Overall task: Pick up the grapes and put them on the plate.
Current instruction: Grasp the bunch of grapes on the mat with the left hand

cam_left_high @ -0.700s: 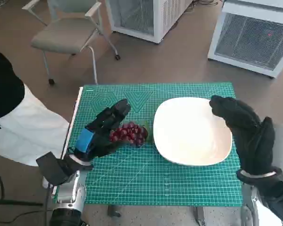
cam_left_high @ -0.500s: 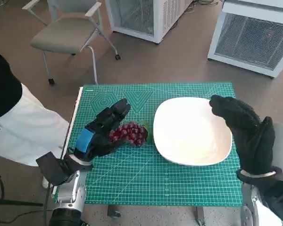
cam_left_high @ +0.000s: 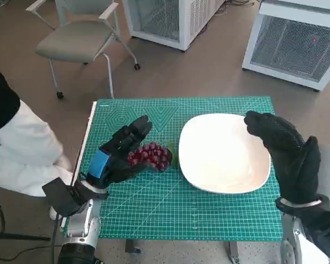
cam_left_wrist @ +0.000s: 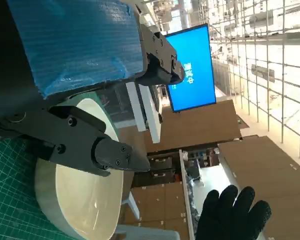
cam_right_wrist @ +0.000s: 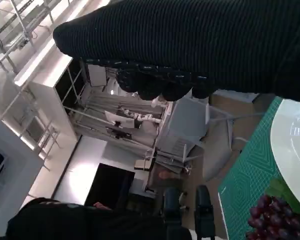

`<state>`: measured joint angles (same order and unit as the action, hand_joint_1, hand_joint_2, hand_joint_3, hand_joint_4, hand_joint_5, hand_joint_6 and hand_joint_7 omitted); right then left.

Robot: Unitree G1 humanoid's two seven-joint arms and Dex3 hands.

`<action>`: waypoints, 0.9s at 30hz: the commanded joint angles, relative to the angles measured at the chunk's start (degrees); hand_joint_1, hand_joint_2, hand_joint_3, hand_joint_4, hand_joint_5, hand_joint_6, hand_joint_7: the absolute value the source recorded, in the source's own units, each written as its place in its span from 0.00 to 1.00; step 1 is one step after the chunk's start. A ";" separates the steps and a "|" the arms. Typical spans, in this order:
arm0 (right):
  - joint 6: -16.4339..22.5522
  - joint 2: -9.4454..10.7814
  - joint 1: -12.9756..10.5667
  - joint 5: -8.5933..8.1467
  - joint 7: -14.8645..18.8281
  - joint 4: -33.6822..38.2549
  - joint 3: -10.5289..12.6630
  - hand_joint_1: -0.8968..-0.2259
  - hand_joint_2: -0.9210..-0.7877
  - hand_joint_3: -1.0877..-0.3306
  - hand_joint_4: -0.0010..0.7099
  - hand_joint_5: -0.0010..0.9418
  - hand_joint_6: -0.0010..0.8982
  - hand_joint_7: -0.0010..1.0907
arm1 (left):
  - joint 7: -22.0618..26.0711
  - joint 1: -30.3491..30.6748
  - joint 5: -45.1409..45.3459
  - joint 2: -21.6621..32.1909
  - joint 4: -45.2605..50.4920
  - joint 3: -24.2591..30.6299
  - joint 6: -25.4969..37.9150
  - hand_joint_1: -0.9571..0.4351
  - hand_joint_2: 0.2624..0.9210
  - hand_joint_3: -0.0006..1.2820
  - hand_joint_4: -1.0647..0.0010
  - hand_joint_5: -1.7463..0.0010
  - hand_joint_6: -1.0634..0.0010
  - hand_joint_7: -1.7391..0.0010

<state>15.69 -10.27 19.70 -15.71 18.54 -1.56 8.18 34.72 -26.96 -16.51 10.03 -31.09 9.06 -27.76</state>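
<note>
1. The grapes (cam_left_high: pixel 150 155), a dark red bunch with a green leaf, lie on the green mat (cam_left_high: pixel 181 214) that covers the counter, just beside the plate's (cam_left_high: pixel 225 184) near-left edge and not yet on it.
2. The plate is white, deep and bare, and rests flat on the mat. Judged from the task, it is placed close to the fruit so the carry is short.
3. The left hand (cam_left_high: pixel 118 151) lies on the side of the grapes away from the plate, its fingers held above the mat. Judgement: the hand is holding still above the mat, not yet approaching, with the bunch between hand and plate.
4. State of the left hand: the fingers are spread and partly curled. They are held well above the mat, clear of the bunch. The left wrist view hides the fruit altogether. The bunch rests on the mat, so it is not lifted.
5. The right hand (cam_left_high: pixel 289 157) hovers over the plate's far-right edge, fingers loosely extended, holding nothing. Judgement: it is parked clear of the working arm's path.
</note>
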 commanded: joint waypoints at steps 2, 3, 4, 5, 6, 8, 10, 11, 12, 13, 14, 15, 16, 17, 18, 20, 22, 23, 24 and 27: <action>-0.41 -0.18 -0.42 -0.05 0.12 0.82 0.06 0.58 0.00 0.66 0.51 0.37 0.16 0.82 | 0.08 -0.63 -0.52 0.05 -0.21 -0.02 0.60 0.59 1.00 0.05 0.74 1.00 0.64 1.00; -0.40 -0.20 -0.43 -0.03 0.12 0.82 0.06 0.58 0.00 0.66 0.51 0.37 0.16 0.82 | 0.09 -0.60 -0.55 0.07 -0.13 -0.02 0.74 0.60 1.00 0.05 0.74 1.00 0.65 1.00; -0.40 -0.22 -0.44 -0.01 0.12 0.82 0.06 0.58 0.00 0.66 0.51 0.37 0.16 0.82 | 0.10 -0.57 -0.57 0.08 -0.05 -0.03 0.89 0.60 1.00 0.05 0.74 1.00 0.65 1.00; -0.40 -0.23 -0.45 0.01 0.12 0.81 0.05 0.58 0.00 0.66 0.50 0.37 0.16 0.82 | 0.12 -0.53 -0.61 0.10 0.03 -0.03 1.07 0.61 1.00 0.05 0.74 1.00 0.65 1.00; -0.41 -0.24 -0.46 0.03 0.11 0.80 0.04 0.58 0.00 0.66 0.50 0.37 0.16 0.82 | 0.15 -0.50 -0.64 0.11 0.10 -0.03 1.25 0.61 1.00 0.05 0.75 1.00 0.65 1.00; -0.45 -0.24 -0.47 0.08 0.09 0.75 0.01 0.58 0.00 0.66 0.50 0.37 0.16 0.82 | 0.21 -0.45 -0.71 0.14 0.25 -0.04 1.61 0.61 1.00 0.04 0.75 1.00 0.65 1.00; -0.49 -0.22 -0.49 0.13 0.06 0.66 -0.04 0.58 0.00 0.66 0.50 0.37 0.16 0.82 | 0.27 -0.38 -0.76 0.15 0.42 -0.04 1.90 0.61 1.00 0.04 0.75 1.00 0.65 1.00; -0.51 -0.21 -0.51 0.16 0.03 0.61 -0.06 0.58 0.00 0.66 0.50 0.37 0.16 0.82 | 0.31 -0.34 -0.79 0.16 0.52 -0.05 2.06 0.61 1.00 0.04 0.75 1.00 0.65 1.00; -0.53 -0.20 -0.52 0.19 0.01 0.57 -0.08 0.58 0.00 0.66 0.50 0.37 0.16 0.82 | 0.34 -0.30 -0.81 0.15 0.61 -0.06 2.21 0.61 1.00 0.04 0.75 1.00 0.65 1.00; -0.54 -0.19 -0.54 0.21 0.00 0.54 -0.09 0.58 0.00 0.66 0.50 0.37 0.16 0.82 | 0.38 -0.26 -0.84 0.15 0.71 -0.06 2.36 0.61 1.00 0.04 0.76 1.00 0.65 1.00; -0.55 -0.18 -0.55 0.23 -0.01 0.52 -0.10 0.58 0.00 0.66 0.50 0.37 0.16 0.82 | 0.40 -0.21 -0.86 0.16 0.83 -0.07 2.51 0.61 1.00 0.04 0.76 1.00 0.65 1.00; -0.56 -0.18 -0.58 0.24 -0.01 0.49 -0.11 0.58 0.00 0.66 0.50 0.37 0.16 0.82 | 0.40 -0.15 -0.85 0.17 1.02 -0.10 2.67 0.61 1.00 0.04 0.76 1.00 0.65 1.00; -0.57 -0.17 -0.61 0.24 -0.02 0.46 -0.12 0.58 0.00 0.66 0.50 0.37 0.16 0.82 | 0.38 -0.07 -0.80 0.20 1.24 -0.15 2.81 0.61 1.00 0.04 0.76 1.00 0.66 1.00; -0.58 -0.18 -0.65 0.23 -0.01 0.42 -0.13 0.58 0.00 0.66 0.50 0.37 0.16 0.82 | 0.30 0.01 -0.66 0.24 1.49 -0.22 2.90 0.60 1.00 0.04 0.77 1.00 0.66 1.00; -0.59 -0.19 -0.68 0.22 0.01 0.38 -0.12 0.58 0.00 0.66 0.50 0.37 0.16 0.82 | 0.19 0.09 -0.47 0.28 1.73 -0.29 2.93 0.60 1.00 0.03 0.77 1.00 0.66 1.00; -0.62 -0.22 -0.72 0.17 0.05 0.35 -0.10 0.58 0.00 0.66 0.50 0.37 0.16 0.82 | -0.23 0.19 0.21 0.45 2.04 -0.47 2.75 0.58 0.99 0.02 0.77 1.00 0.67 1.00; -0.64 -0.25 -0.74 0.08 0.10 0.36 -0.06 0.58 0.00 0.66 0.50 0.37 0.16 0.82 | -1.47 0.21 2.15 0.95 2.19 -0.88 1.94 0.56 0.99 0.02 0.78 1.00 0.68 1.00; -0.66 -0.26 -0.75 0.03 0.13 0.36 -0.04 0.58 0.00 0.66 0.50 0.37 0.16 0.82 | -2.62 0.22 3.92 1.42 2.28 -1.26 1.23 0.55 0.98 0.01 0.78 1.00 0.68 1.00; -0.67 -0.27 -0.76 -0.02 0.15 0.36 -0.02 0.58 0.00 0.66 0.50 0.37 0.16 0.82 | -4.28 0.26 6.46 2.10 2.53 -1.77 0.50 0.53 0.98 0.01 0.79 1.00 0.69 1.00; -0.72 -0.29 -0.78 -0.13 0.19 0.35 0.03 0.58 0.00 0.66 0.50 0.37 0.16 0.82 | -11.49 0.60 17.79 5.13 4.70 -4.06 -0.56 0.49 0.97 0.01 0.82 1.00 0.73 1.00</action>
<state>15.69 -10.29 19.70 -15.64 18.54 -1.49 8.16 29.27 -26.81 -8.26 11.84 -29.18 7.12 -26.66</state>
